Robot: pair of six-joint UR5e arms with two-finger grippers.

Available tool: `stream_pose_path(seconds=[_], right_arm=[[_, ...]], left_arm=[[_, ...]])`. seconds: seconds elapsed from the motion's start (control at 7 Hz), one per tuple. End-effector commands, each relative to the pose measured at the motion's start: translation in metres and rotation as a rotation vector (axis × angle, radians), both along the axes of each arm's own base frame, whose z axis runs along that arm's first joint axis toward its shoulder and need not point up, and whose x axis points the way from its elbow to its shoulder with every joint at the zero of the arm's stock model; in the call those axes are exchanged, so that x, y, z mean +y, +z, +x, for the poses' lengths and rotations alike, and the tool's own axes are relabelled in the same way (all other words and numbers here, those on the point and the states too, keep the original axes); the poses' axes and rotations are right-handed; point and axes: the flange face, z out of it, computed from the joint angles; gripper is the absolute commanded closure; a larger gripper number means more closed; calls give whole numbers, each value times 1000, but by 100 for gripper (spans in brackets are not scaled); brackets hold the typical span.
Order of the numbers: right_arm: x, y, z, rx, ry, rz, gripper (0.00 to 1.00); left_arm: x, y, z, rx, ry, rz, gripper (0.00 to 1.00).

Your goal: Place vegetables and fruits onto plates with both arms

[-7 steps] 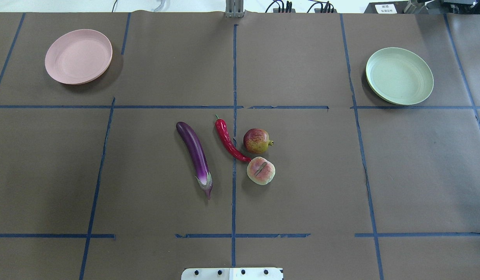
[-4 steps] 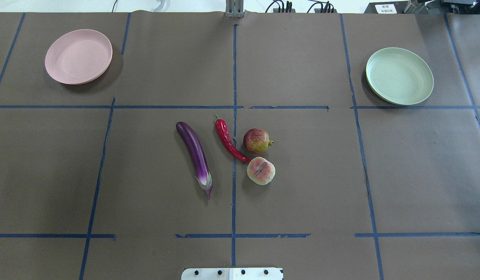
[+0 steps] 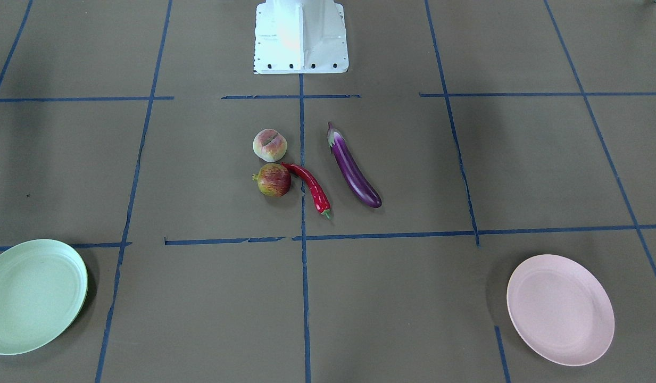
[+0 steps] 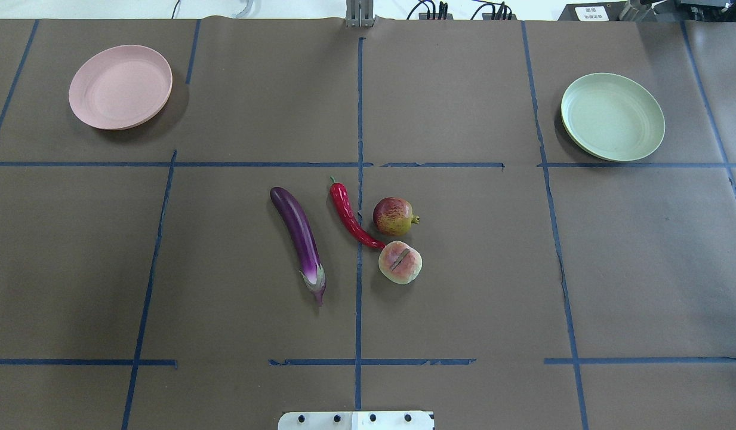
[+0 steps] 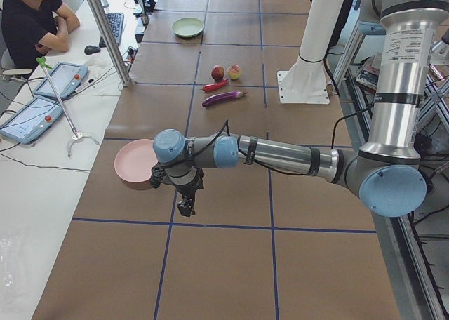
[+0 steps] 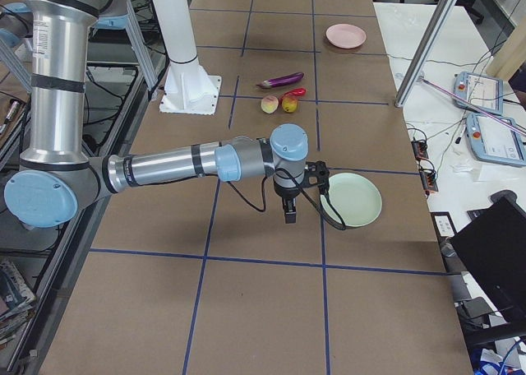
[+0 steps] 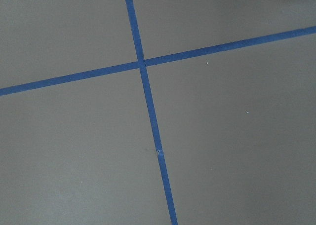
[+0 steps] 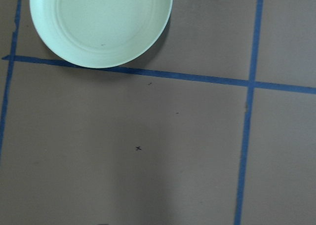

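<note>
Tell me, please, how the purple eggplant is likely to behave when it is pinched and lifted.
The eggplant looks glossy, so it may slip in a tool's pinch. It is long and slightly curved, so a grip near one end would probably let it tilt; mid-body seems safer. Lying on its side, it might roll a little if nudged sideways.

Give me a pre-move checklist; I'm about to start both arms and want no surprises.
1. The pink plate is empty: ok.
2. The green plate is empty: ok.
3. The eggplant lies apart from the other items: ok.
4. The chili has room around it: not ok, as it crowds the peach and the red fruit.
5. The left gripper and right gripper are open: cannot tell.
</note>
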Motion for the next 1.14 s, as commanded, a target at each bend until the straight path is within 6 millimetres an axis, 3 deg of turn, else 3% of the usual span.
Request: stream_pose_path(seconds=[0.0,0.14,0.43,0.57,0.71,1.0], right_arm=[[-14,-70,-87,-53,8,-82,0],[-32,-127,-146,-79,31,-111,0],[-13,-214,-248,-95,51,-126,0],[11,-259,-327,-88,77,-146,0],[16,-287,-389,-74,114,-148,0],[3,-328,-468,-68,192,-220,0]], left_arm=[[1,-6,1,3,2,15,0],[1,-5,2,3,3,13,0],[2,-7,2,3,4,19,0],[1,-3,4,3,9,12,0],[0,-1,4,4,7,28,0],[-1,-4,5,5,9,39,0]])
